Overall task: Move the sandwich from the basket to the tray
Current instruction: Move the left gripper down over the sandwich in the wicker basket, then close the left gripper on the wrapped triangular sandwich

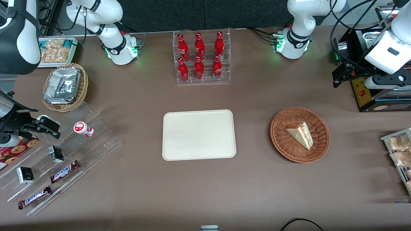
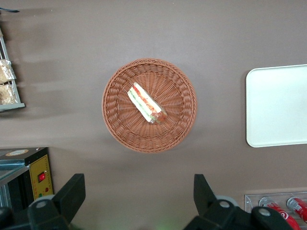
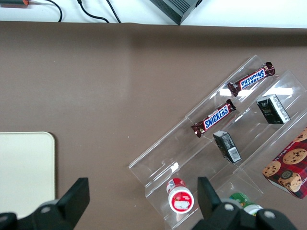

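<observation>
The sandwich (image 1: 300,134) is a clear-wrapped wedge of white bread lying in the round reddish-brown wicker basket (image 1: 279,138). The left wrist view shows the sandwich's (image 2: 146,103) red and green filling edge from above, in the middle of the basket (image 2: 115,120). The cream tray (image 1: 199,134) lies flat and empty mid-table, beside the basket; its edge also shows in the left wrist view (image 2: 278,105). The left arm's gripper (image 1: 340,77) hangs high above the table, farther from the front camera than the basket, toward the working arm's end. It (image 2: 139,191) is open wide and empty.
A clear rack of red cola bottles (image 1: 200,57) stands farther from the camera than the tray. A black appliance with a red switch (image 1: 366,93) sits off to one side of the gripper. Bagged snacks (image 1: 398,150) lie at the working arm's end. Acrylic stepped shelves (image 1: 64,160) and a foil-packet basket (image 1: 64,86) stand at the parked arm's end.
</observation>
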